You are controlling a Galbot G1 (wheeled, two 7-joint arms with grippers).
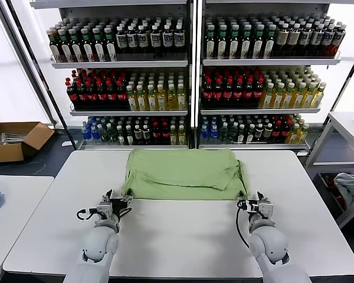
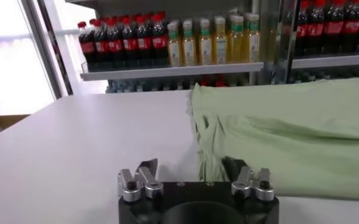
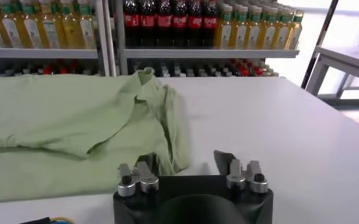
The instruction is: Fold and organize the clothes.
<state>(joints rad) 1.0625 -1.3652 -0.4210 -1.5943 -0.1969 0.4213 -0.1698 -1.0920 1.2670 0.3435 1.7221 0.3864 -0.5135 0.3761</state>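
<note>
The light green polo shirt [image 1: 183, 174] lies partly folded on the white table [image 1: 183, 236], spread across the middle of the far half, its far hem close to the table's far edge. Its near edge runs roughly straight across the table, and the fabric is bunched into soft ridges at both near corners. Collar, buttons and print cannot be seen from here.

The left claw [image 1: 119, 207] sits low over the table at the shirt's near left corner. In the left wrist view the left claw [image 2: 191, 173] has its fingers apart, one finger [image 2: 233, 167] just at the wrinkled corner of the cloth and the other over bare table; whether it touches the fabric cannot be told.

The right claw [image 1: 252, 200] sits at the shirt's near right corner. In the right wrist view the right claw [image 3: 191, 164] also stands apart, one finger [image 3: 147, 163] against the drooping corner fold of the shirt, the other over bare table. Neither claw is clamped on the cloth.

Behind the table stand shelves of bottles [image 1: 189, 76]. A cardboard box [image 1: 15, 140] lies on the floor off the table's far left corner
</note>
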